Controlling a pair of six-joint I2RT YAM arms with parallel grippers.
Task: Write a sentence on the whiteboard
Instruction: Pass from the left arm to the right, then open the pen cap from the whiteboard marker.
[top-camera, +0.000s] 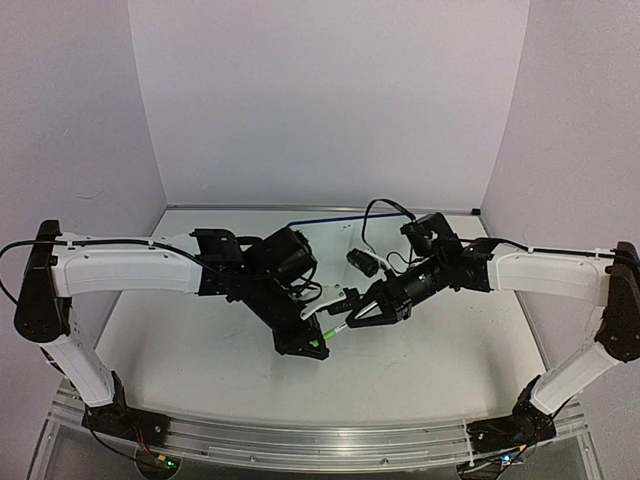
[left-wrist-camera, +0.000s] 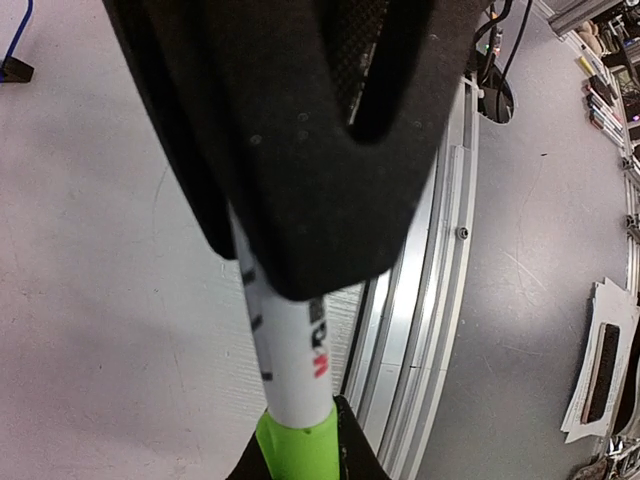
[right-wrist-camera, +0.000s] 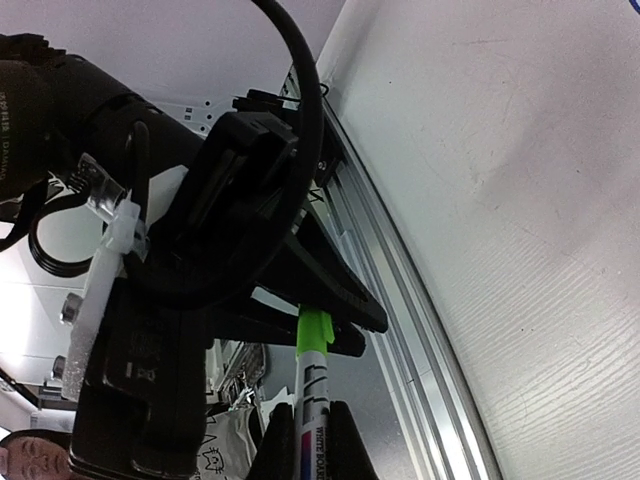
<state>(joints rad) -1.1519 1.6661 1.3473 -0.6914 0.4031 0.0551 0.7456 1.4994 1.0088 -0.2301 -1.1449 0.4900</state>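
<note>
The flat white counter fills the scene, with a ribbed aluminium rail along its near edge. Two white-and-black arms reach in from the near corners and meet over the middle of the counter, the left arm opposite the right arm.

Behind them is the small white whiteboard with a thin dark blue rim. It sits close to the far edge, about midway between the left and right edges. From above only that rim line stands out. The left wrist view catches just a bit of rim and one small black foot resting on the counter. The board's face is too faint to read, so the sentence cannot be made out.

The black left fingers are closed on the bright green cap of a white whiteboard marker pen. The black right fingers are closed on the pen's white barrel further along, their tips facing the left ones. The pen is held between the two sets of fingers above the middle of the counter — cap seated on the barrel. Black and red print runs along the barrel.
</note>
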